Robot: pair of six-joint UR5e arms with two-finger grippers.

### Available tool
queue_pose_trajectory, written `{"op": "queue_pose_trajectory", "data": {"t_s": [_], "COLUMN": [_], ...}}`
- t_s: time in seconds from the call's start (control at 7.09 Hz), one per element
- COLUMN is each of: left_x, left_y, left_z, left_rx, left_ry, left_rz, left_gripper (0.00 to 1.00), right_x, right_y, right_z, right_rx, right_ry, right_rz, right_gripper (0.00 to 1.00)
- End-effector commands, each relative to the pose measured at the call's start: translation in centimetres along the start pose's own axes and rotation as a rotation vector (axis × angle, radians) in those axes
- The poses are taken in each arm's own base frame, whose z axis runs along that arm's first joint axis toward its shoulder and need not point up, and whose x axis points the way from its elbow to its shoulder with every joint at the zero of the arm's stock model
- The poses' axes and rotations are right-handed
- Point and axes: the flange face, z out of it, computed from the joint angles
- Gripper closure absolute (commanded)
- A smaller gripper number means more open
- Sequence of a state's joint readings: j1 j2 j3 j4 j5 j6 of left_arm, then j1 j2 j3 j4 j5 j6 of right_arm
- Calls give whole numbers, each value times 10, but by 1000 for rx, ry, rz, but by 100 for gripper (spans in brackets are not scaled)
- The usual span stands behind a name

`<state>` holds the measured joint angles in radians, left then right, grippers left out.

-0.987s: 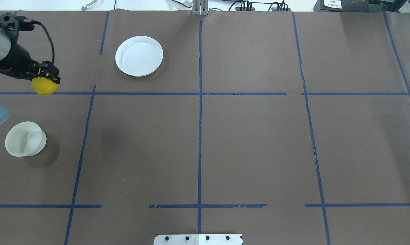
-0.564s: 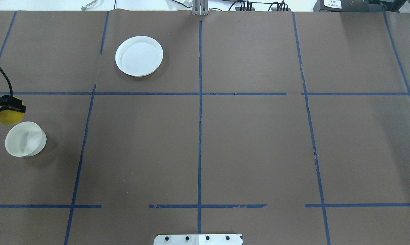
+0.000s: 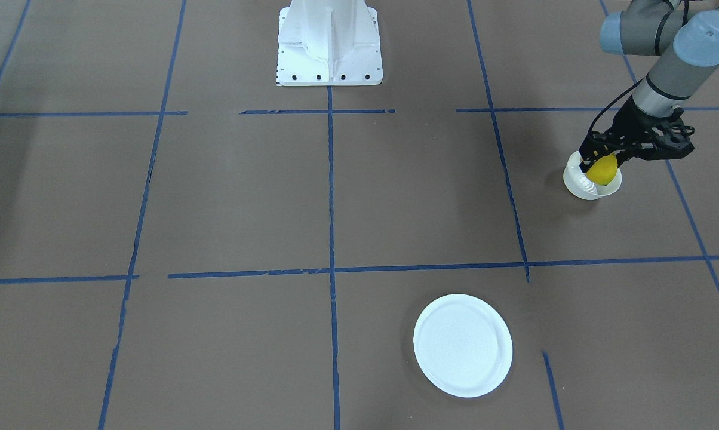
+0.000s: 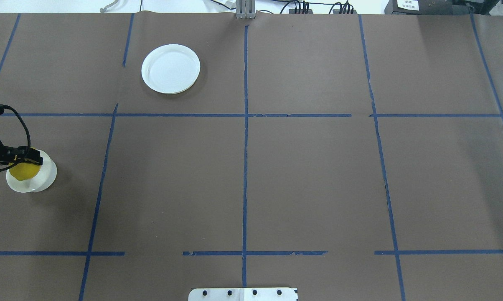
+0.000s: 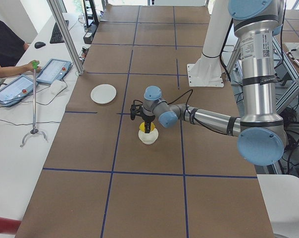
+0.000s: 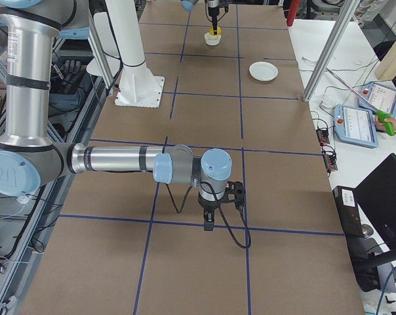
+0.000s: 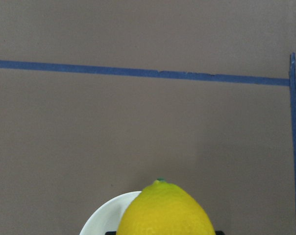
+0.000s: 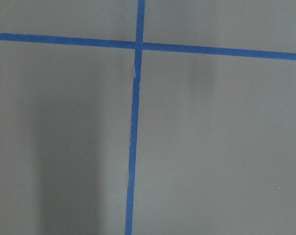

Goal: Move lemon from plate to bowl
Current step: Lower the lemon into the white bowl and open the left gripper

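Note:
My left gripper (image 3: 600,160) is shut on the yellow lemon (image 3: 602,172) and holds it just over the small white bowl (image 3: 580,186), the fruit's lower part inside the rim. In the overhead view the gripper (image 4: 24,162), the lemon (image 4: 21,172) and the bowl (image 4: 42,182) sit at the far left edge. The left wrist view shows the lemon (image 7: 165,210) with its green tip over the bowl's rim (image 7: 96,223). The flat white plate (image 4: 171,68) lies empty, far from the bowl. My right gripper (image 6: 208,222) shows only in the exterior right view; I cannot tell its state.
The table is covered in brown paper with a grid of blue tape lines. The robot's white base plate (image 3: 329,42) stands at the middle of the robot's side. An operator and tablets (image 5: 16,87) are beyond the table's far edge.
My left gripper has carried the lemon from beyond the bowl toward the robot's side. It has come down until the lemon sits over the bowl's mouth.

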<state>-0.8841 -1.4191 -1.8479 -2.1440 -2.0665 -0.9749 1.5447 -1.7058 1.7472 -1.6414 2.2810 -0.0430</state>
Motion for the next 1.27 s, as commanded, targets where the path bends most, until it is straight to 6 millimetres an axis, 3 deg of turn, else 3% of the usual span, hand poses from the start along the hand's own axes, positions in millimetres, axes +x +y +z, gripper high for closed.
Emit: {"op": "queue_pose_trajectory", "data": {"t_s": [0.0,0.14,0.42,0.85,0.99,1.13], "left_x": [-13,-19,-16,15,1,1], "left_y": [6,6,8,3,-16,-53], "left_z": [13,17,12,-34,-51,-78], "left_rx": [-21,-28,-33,30,28,28], "left_ry": [-26,-34,-22,44,33,4], "left_rz": [6,77,89,140,177,244], "left_gripper": [65,1,0,0,0,0], "right_x": [0,0,0,0,0,0], "right_y": [0,0,0,0,0,0], "right_z": [0,0,0,0,0,0], "right_rx": [0,0,0,0,0,0], "right_ry": [0,0,0,0,0,1], "right_rz": [0,0,0,0,0,0], "right_gripper": [0,0,0,0,0,0]}}
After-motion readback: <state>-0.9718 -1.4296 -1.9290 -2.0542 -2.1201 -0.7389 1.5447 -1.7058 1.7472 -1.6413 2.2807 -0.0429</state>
